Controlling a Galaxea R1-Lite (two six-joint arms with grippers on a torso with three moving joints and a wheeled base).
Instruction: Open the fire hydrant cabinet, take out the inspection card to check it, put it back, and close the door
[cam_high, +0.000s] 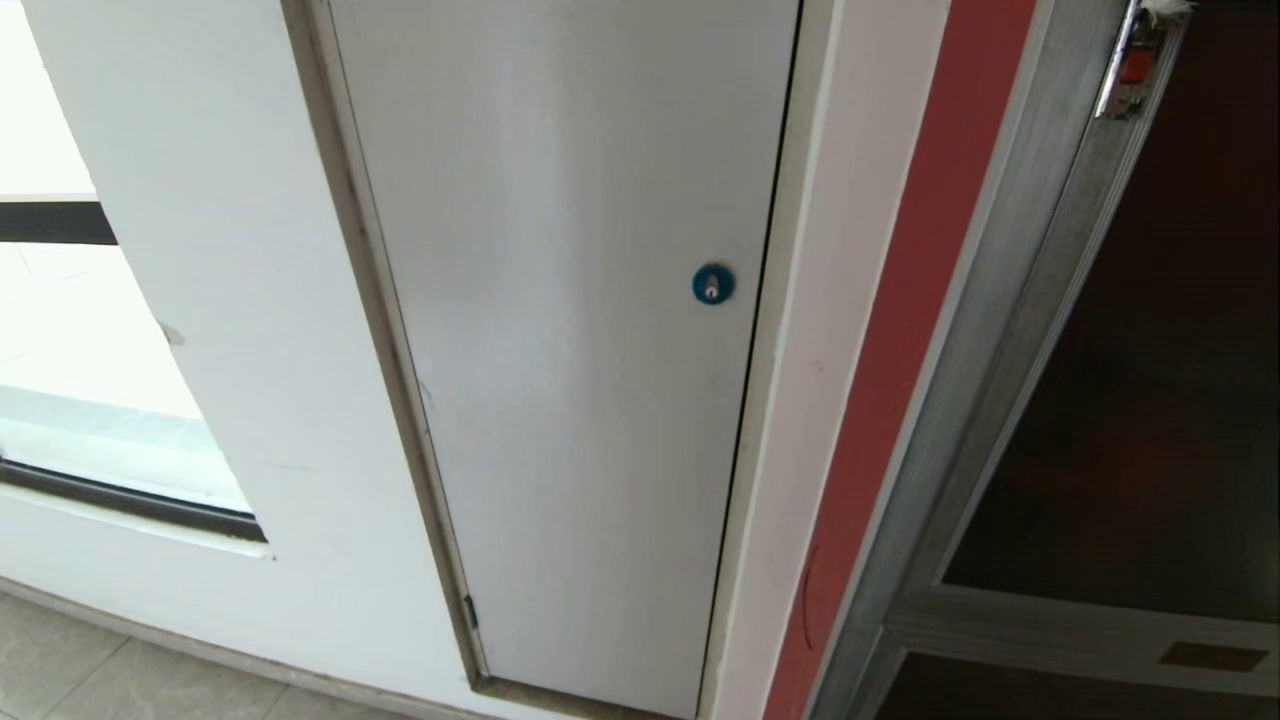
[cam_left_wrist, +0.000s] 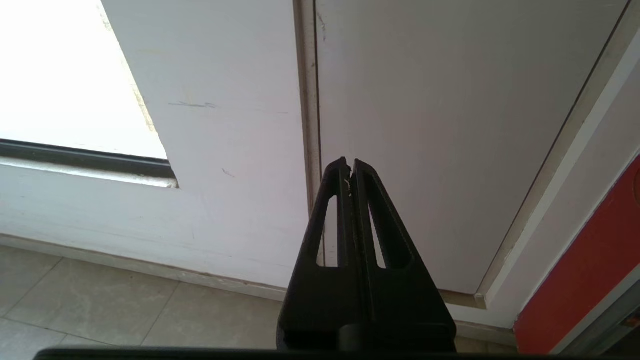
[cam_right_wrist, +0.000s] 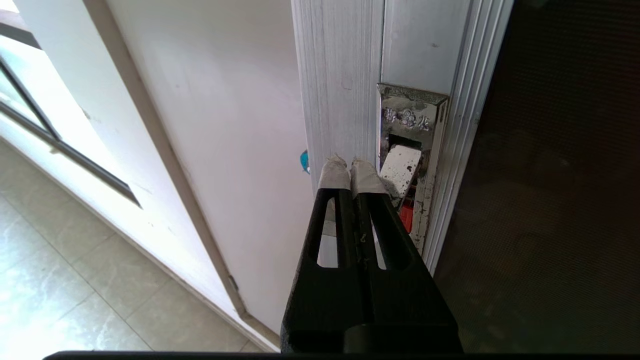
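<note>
- Head view: plain grey-white flush door (cam_high: 580, 350) filling the middle, round blue lock (cam_high: 712, 284) close to its right edge, small hinge near its lower left corner.
- White wall (cam_high: 230, 300) to the left of that door, bright window (cam_high: 70, 350) with a dark lower frame at the left edge, beige floor tiles (cam_high: 90, 670) at the lower left corner.
- Red strip (cam_high: 900, 350) running slantwise right of the flush door, then the silver frame of the fire hydrant cabinet (cam_high: 1010, 330).
- Dark glass door (cam_high: 1150, 380) of the cabinet at the right edge, shut inside its frame; metal latch (cam_high: 1130, 65) with a red part at its upper left corner; shorter dark panel with an orange label (cam_high: 1212, 656) below.
- Only the right gripper's taped fingertips visible here, by the latch; inspection card in no view.
- Left wrist view: left gripper (cam_left_wrist: 350, 165) clenched, black fingers pressed together, grasping nothing, held clear of the flush door (cam_left_wrist: 450, 125) near its left edge, above the floor tiles (cam_left_wrist: 100, 300).
- Right wrist view: right gripper (cam_right_wrist: 350, 162) clenched and empty, tape-wrapped fingertips (cam_right_wrist: 334, 172) side by side against the silver frame (cam_right_wrist: 340, 75), just beside the latch (cam_right_wrist: 410, 165).
- Latch a shiny metal plate with a tilted flap and a red piece beneath, mounted on the left edge of the dark glass door (cam_right_wrist: 550, 175).
- Blue lock (cam_right_wrist: 304, 161) peeking out from behind the frame.
</note>
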